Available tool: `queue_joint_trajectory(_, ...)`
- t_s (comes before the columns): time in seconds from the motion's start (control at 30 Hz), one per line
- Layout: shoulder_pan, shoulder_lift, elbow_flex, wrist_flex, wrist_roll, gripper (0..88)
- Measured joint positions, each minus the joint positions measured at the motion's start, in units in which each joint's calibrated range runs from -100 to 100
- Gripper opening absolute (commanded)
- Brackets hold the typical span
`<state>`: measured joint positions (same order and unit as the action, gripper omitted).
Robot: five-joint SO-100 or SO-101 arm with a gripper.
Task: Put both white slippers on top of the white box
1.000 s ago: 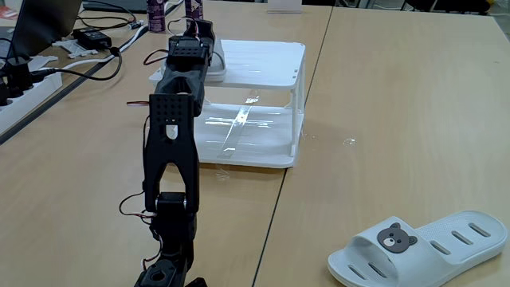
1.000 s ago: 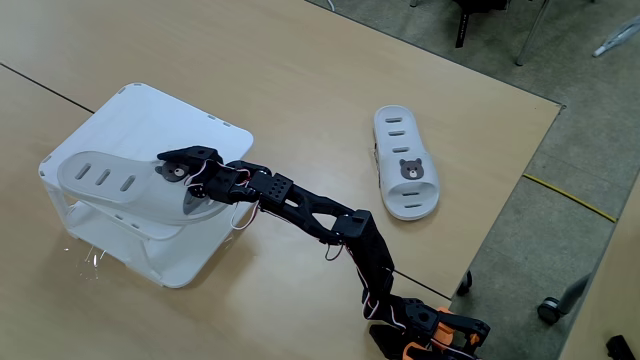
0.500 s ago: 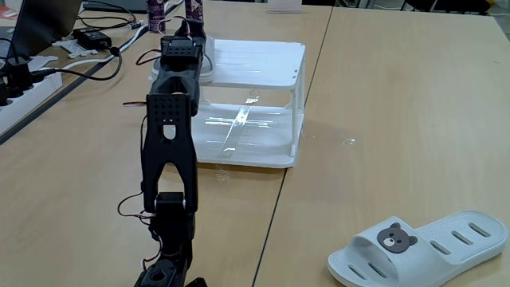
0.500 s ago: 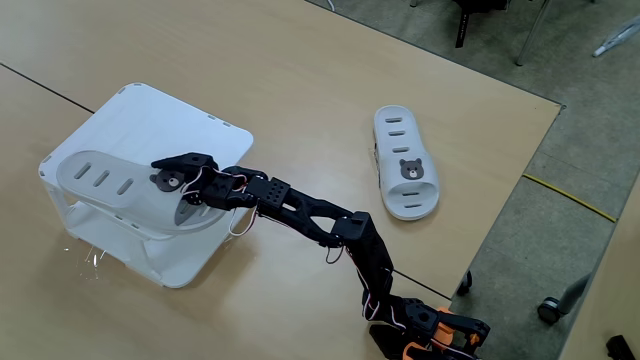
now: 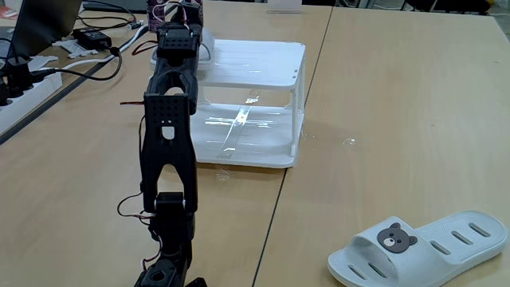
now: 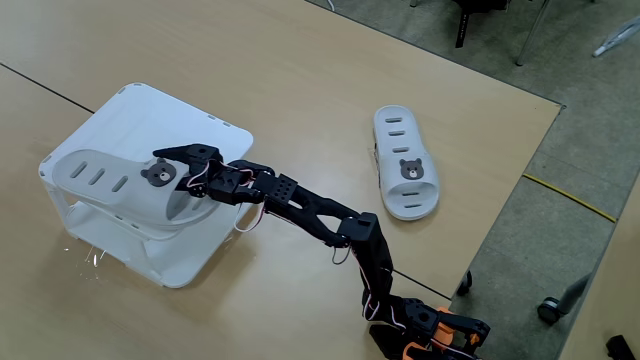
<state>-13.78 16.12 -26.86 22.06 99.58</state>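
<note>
slippers (image 6: 405,176): matt rubber | box (image 5: 263,68): glossy plastic | table (image 5: 398,96): smooth wood

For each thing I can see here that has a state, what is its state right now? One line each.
Slipper on the rack: lying flat on the top, bear badge up, at the gripper's tips.
Other slipper: lying on the table, upright, untouched.
Rack: standing upright, lower tier bare.
Gripper: at the toe end of the slipper on the rack; part open.

Off-white slippers (image 6: 405,175) with grey-brown bear badges, white box (image 6: 190,125), black arm (image 5: 168,135), pale wood table (image 5: 398,104)
</note>
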Motion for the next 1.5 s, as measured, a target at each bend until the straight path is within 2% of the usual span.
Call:
queue_joint_trajectory(0.4, 0.30, -23.75, 29.11, 0.00, 0.00, 26.3)
queue_joint_trajectory(0.7, 0.30, -25.98, 31.09, 0.00, 0.00, 26.3)
queue_joint_trajectory(0.87, 0.30, -18.23, 22.64, 0.00, 0.00, 26.3)
queue_joint_trajectory(1.17, 0.30, 4.29, -8.45, 0.00, 0.00, 26.3)
queue_joint_trajectory(1.3, 0.30, 4.70, -8.89, 0.00, 0.00, 26.3)
queue_joint_trajectory(1.5, 0.30, 3.96, -0.09, 0.00, 0.00, 26.3)
